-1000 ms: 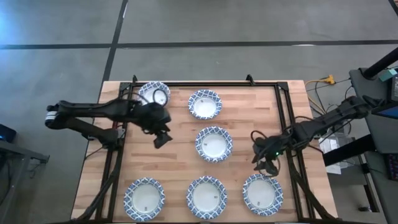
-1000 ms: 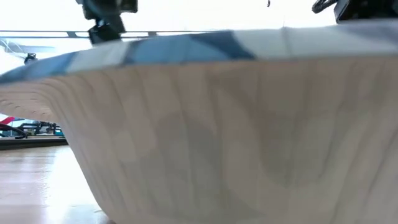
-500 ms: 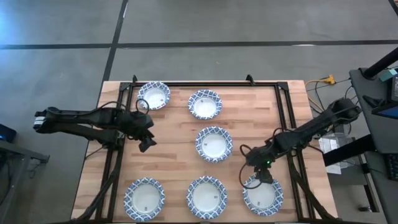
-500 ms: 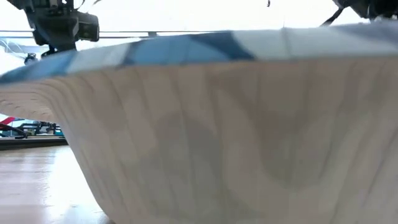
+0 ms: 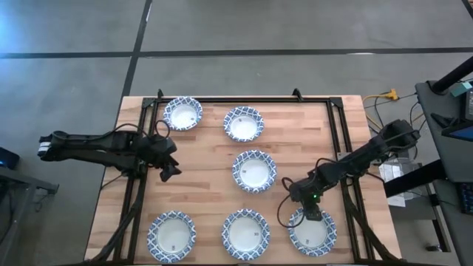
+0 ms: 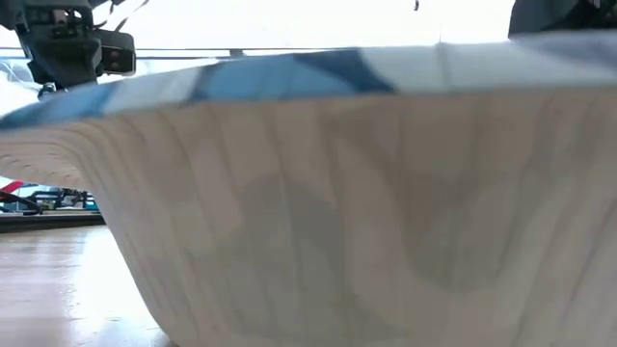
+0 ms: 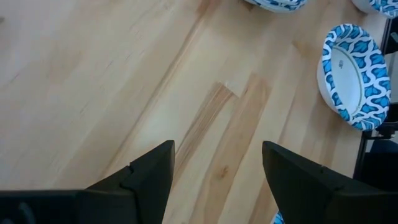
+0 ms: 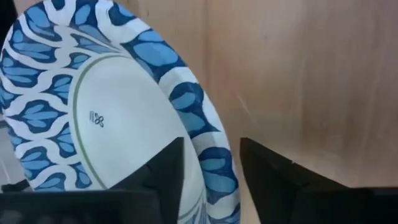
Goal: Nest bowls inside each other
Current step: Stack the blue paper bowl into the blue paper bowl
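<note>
A: We have a pale wooden plank table [image 5: 214, 192], its grain running lengthways, inside a black metal frame, and six round shallow bowls with white insides and blue-and-white scalloped rims spread on it, none nested as far as we can see.

B: Three sit in the near row, and the right one [image 5: 312, 230] is what our coming move turns on. Our right gripper [image 5: 308, 214] hangs over that bowl's far rim, fingers apart, one over the white inside and one over bare wood, so the rim lies between them.

A: The bowl looks thin and light; we judge a pinch on the rim would lift it.

B: Our left gripper [image 5: 169, 173] waits near the table's left edge, fingers spread [image 7: 152, 171] over bare wood, well apart from any bowl.
</note>
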`<state>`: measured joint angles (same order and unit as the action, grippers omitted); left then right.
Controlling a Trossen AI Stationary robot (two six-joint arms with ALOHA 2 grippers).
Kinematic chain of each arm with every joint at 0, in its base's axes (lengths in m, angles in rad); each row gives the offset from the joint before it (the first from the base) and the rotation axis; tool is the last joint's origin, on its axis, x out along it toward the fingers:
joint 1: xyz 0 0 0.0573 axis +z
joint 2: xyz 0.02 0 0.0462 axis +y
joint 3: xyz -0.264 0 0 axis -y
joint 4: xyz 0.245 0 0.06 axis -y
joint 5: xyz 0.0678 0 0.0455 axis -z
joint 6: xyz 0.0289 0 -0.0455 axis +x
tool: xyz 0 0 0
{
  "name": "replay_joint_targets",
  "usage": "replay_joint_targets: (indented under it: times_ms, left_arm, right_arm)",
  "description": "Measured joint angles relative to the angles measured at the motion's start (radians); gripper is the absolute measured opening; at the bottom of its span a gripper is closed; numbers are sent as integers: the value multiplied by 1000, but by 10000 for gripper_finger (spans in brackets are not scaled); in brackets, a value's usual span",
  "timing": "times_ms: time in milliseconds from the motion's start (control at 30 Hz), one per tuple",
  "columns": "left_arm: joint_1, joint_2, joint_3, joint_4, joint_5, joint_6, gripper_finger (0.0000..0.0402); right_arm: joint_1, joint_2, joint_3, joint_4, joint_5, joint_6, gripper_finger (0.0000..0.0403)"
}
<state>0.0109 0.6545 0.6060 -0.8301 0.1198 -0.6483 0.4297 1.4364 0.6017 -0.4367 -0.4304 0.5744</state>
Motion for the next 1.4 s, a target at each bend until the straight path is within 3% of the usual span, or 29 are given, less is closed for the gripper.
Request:
replay_joint_targets:
  times_ms: [267, 467, 767, 1067, 1267, 1400]
  left_arm:
    - [0, -16, -18, 3, 1, 0, 226]
    - [0, -14, -25, 10, 3, 3, 226]
    - [0, -15, -24, 18, 10, 2, 226]
    - [0, -9, -20, 77, 25, -1, 226]
    - [0, 2, -23, 133, 26, -3, 226]
    - [0, 27, -23, 175, 25, -4, 226]
  right_arm:
    - [0, -37, 26, 1, -16, 2, 55]
    - [-14, -91, 47, -7, -22, 24, 18]
    - [-110, -198, 117, -52, -23, 45, 13]
    - [-287, -297, 213, -34, -6, 67, 12]
    - [-409, -262, 293, 65, 117, 169, 12]
    - [-449, -180, 383, 44, 176, 153, 12]
